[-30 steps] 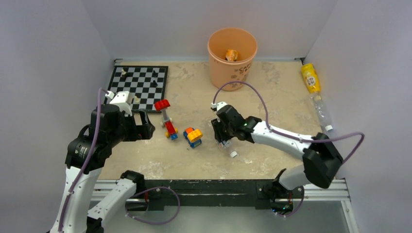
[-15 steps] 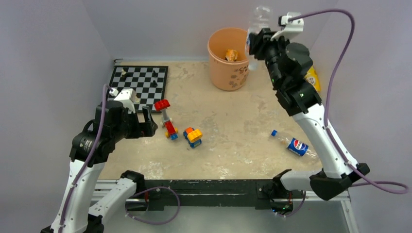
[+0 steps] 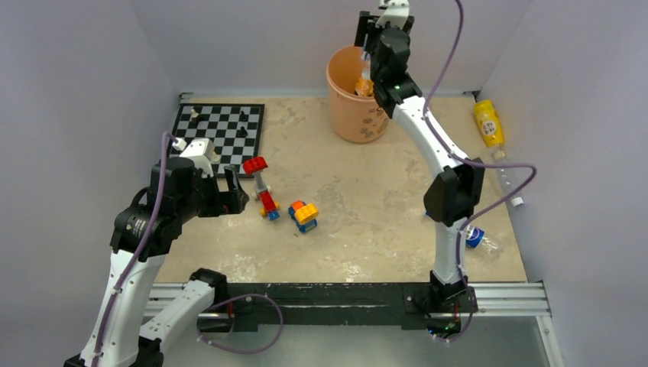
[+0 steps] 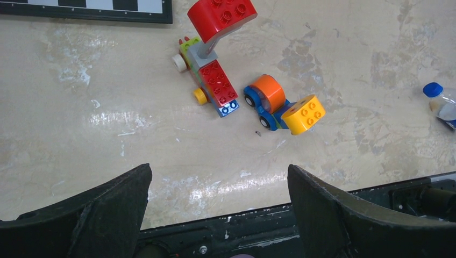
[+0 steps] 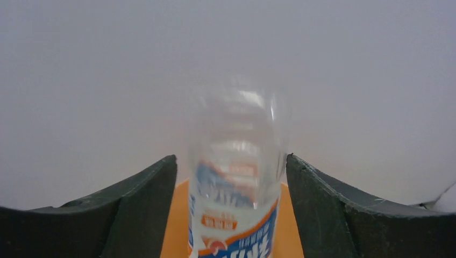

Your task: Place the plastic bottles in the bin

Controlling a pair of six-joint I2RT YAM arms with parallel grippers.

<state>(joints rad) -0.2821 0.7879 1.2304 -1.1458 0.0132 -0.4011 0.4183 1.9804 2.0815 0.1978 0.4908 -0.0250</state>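
The peach-orange bin point(image 3: 365, 103) stands at the back middle, with an orange thing point(image 3: 364, 86) inside. My right gripper point(image 3: 372, 38) hangs over the bin's rim; in the right wrist view its jaws point(image 5: 231, 172) stand apart around a clear bottle with a blue-and-orange label point(image 5: 236, 193), blurred, with a gap on the left side and the orange bin below. A yellow-labelled bottle point(image 3: 489, 122) and a clear bottle point(image 3: 507, 177) lie along the right wall. A blue-labelled bottle point(image 3: 474, 235) lies partly behind the right arm. My left gripper point(image 3: 233, 195) is open and empty.
A chessboard point(image 3: 218, 128) with a few pieces lies at the back left. Two toy-brick vehicles point(image 3: 264, 191) point(image 3: 303, 215) sit mid-table, also in the left wrist view point(image 4: 212, 80) point(image 4: 282, 105). The blue-capped bottle's neck point(image 4: 438, 102) shows at that view's right edge.
My right arm swung left from beside the bin to over its opening, carrying the clear bottle. The left arm has hardly moved.
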